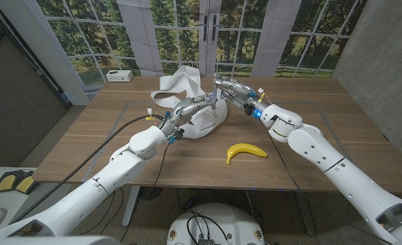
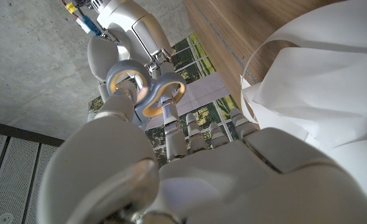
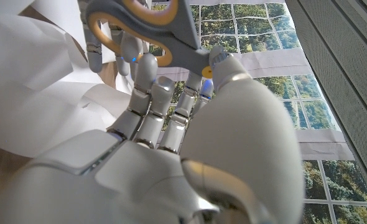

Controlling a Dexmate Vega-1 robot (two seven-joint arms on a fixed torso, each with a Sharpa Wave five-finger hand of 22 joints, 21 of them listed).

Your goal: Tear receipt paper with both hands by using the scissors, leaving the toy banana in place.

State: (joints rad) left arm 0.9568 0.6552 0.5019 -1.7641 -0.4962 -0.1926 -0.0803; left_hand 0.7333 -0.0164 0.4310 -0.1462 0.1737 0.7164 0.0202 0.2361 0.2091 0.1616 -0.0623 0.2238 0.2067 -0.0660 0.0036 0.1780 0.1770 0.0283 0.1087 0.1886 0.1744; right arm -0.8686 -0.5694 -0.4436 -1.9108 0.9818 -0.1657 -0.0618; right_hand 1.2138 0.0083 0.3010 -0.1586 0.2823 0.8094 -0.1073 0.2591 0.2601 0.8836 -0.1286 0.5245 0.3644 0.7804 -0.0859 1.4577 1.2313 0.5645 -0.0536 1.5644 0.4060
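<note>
The scissors, grey with yellow-lined loops, are held up above the table's middle, between my two hands. My right hand grips them near the pivot, thumb pressed on the grey handle. My left hand reaches in from the other side, and its thumb and fingers are open close to the loops. The white receipt paper lies crumpled under and behind both hands, and its folds are close to the left hand. The yellow toy banana lies alone on the table, nearer the front edge.
A loose band of the paper curls toward the back of the wooden table. A small white box sits at the far left corner. Cables run along my left arm.
</note>
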